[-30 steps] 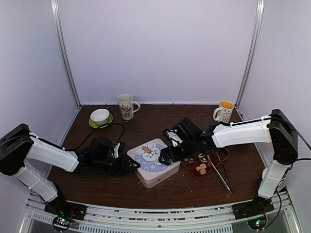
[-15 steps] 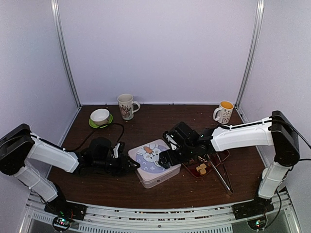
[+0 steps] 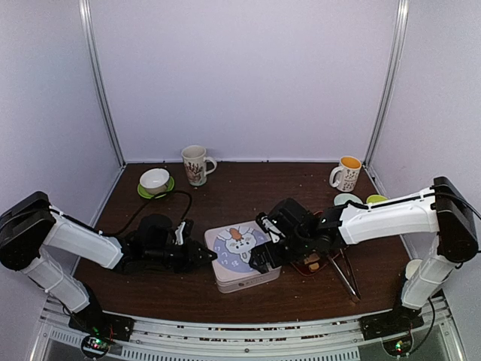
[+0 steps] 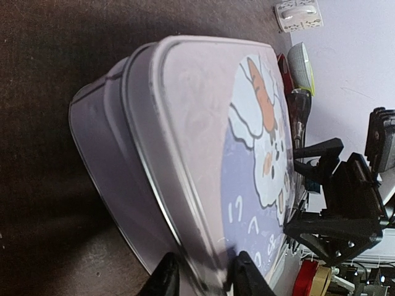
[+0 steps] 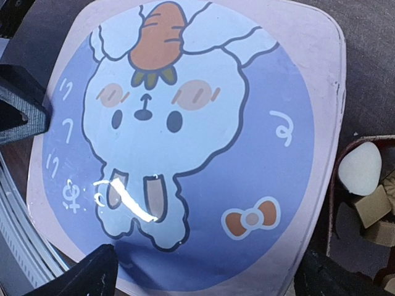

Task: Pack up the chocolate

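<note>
A pale tin point(image 3: 242, 257) with a rabbit lid point(image 5: 185, 135) sits mid-table, closed. My left gripper point(image 3: 207, 257) reaches it from the left. In the left wrist view its fingers point(image 4: 207, 277) pinch the lid's rim point(image 4: 148, 160), one fingertip point(image 4: 165, 277) on the side wall and the other on top. My right gripper point(image 3: 263, 259) hovers over the lid's near right part, and its jaws point(image 5: 210, 277) stand wide open with nothing held. The chocolate point(image 5: 369, 197), a white piece and tan cubes, lies in a dark red tray point(image 3: 310, 265) right of the tin, partly hidden by the right arm.
Metal tongs point(image 3: 342, 274) lie beside the tray. At the back stand a patterned mug point(image 3: 195, 164), a white bowl on a green saucer point(image 3: 154, 180) and an orange-lined mug point(image 3: 347, 173). Two small dishes point(image 3: 361, 199) sit at the right. A cable point(image 3: 161, 199) trails left of the tin.
The tin has slid slightly right and turned. My right gripper has moved nearer over the lid and opened wider. The left jaws have closed in on the lid's rim.
</note>
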You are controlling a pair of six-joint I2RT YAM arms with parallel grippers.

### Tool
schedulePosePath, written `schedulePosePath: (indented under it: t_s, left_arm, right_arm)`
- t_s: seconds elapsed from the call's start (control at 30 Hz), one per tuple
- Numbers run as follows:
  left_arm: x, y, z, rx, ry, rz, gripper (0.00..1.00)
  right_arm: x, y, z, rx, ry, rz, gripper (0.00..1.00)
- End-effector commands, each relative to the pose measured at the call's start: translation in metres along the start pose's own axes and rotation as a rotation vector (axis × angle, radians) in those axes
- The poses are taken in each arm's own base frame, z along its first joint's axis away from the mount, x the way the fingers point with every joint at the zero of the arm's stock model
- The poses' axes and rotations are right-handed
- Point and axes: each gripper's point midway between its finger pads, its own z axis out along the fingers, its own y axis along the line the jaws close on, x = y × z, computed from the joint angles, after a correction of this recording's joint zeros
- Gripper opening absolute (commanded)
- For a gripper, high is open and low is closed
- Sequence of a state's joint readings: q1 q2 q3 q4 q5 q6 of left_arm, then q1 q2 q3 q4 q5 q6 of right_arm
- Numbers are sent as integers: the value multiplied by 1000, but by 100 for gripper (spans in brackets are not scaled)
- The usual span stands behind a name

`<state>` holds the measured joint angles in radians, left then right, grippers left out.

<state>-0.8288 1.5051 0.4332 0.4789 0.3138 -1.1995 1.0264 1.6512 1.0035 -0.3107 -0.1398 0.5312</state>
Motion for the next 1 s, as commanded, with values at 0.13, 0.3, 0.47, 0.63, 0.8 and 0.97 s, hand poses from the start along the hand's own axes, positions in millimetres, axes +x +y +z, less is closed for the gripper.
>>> schedulePosePath:
  t_s: [0.13,0.3,0.47,0.63,0.8,0.97]
  left_arm:
    - [38,100,-6,-363,84,-55,25]
    - [44,109,-7,-394,106,-63,25]
    - [50,112,-5,-407,121,-61,24]
    - [60,117,-4,-432,130,-70,24]
    - [67,124,-4,-435,137,-89,23]
    - [60,116,-5,-450,141,-55,25]
  right_arm:
    - [36,68,-5,-313,97,-41,100]
    - [44,66,-4,-332,100,-32,100]
    - [46,65,-5,-340,93,-30,100]
    - [48,64,-7,-348,81,-29,100]
    - [59,61,-3,-325,111,-59,100]
    - [57,58,-7,-299,96,-58,100]
